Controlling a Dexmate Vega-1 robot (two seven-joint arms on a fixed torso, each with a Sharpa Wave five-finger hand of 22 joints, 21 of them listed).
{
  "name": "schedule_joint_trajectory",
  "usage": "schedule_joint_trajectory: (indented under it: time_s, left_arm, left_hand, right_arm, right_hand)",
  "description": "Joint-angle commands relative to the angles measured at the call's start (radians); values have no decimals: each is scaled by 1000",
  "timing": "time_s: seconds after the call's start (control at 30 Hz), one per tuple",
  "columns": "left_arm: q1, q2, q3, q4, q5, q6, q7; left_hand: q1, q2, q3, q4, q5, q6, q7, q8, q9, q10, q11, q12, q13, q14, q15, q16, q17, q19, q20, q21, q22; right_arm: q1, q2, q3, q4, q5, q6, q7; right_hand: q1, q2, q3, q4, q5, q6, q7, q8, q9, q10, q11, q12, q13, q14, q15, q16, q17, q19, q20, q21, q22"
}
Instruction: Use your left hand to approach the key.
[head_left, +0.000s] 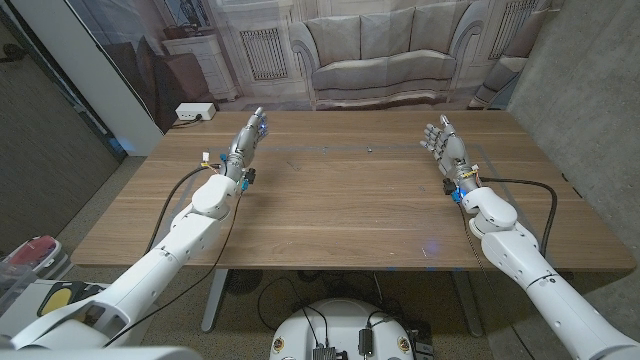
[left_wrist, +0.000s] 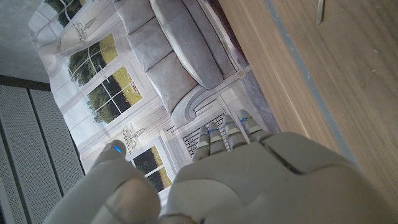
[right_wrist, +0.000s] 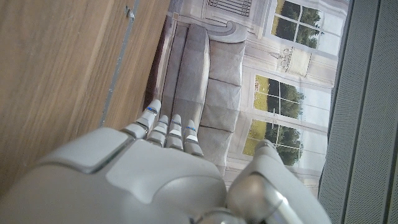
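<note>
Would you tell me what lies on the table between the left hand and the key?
Only bare wood: in the head view nothing sits between the left hand and the key.

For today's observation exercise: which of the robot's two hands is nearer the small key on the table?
The right hand looks clearly nearer the key than the left hand.

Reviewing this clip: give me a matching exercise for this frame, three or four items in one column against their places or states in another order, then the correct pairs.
Items:
1. small metal key
2. robot's left hand
3. robot's right hand
4. white box

Places or states:
A. on the table's far left corner
B. table's far left, holding nothing
C. far middle of the wooden table
D. table's far right, fingers apart

Pairs: 1-C, 2-B, 3-D, 4-A
</note>
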Motion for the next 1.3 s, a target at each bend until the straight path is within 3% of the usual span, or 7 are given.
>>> schedule_joint_trajectory:
  time_s: [0.03,0.5,0.9,1.3]
  left_arm:
    - [-29,14,20,-8,87,35,66]
    - [-22,40,57,-82,237,112,197]
    - [-31,40,75,-80,322,118,262]
    - [-49,57,102,-102,412,190,307]
  left_hand:
    - [10,1,2,-4,8,13,-4,6,5,15,4,10,4,15,-3,2,4,5,-57,-6,4]
    - [27,8,2,-10,9,42,-7,9,5,46,0,12,4,49,-13,6,4,37,-59,-10,5]
    - [44,18,4,-15,12,70,-14,12,6,77,-3,16,4,75,-17,7,4,57,-62,-15,5]
    - [55,23,5,-19,14,84,-17,12,6,89,-8,15,4,88,-22,7,4,67,-64,-20,6]
  right_arm:
    - [-21,-2,9,-12,13,9,4]
    - [-46,-13,27,-45,26,0,2]
    - [-52,-14,32,-56,25,-2,-4]
    - [-53,-5,30,-51,24,10,-10]
  right_hand:
    - [-5,1,-6,-1,-5,14,0,-4,2,11,3,3,5,11,-1,4,6,11,-21,-4,5]
    - [-5,2,-7,-2,-5,16,-1,-5,2,16,5,3,5,15,0,3,6,15,-19,-9,5]
    - [-5,3,-9,-3,-5,18,0,-5,2,19,5,1,5,18,0,1,5,18,-17,-14,5]
    - [-5,4,-10,-4,-5,21,0,-5,2,24,5,1,5,23,2,1,5,22,-16,-18,5]
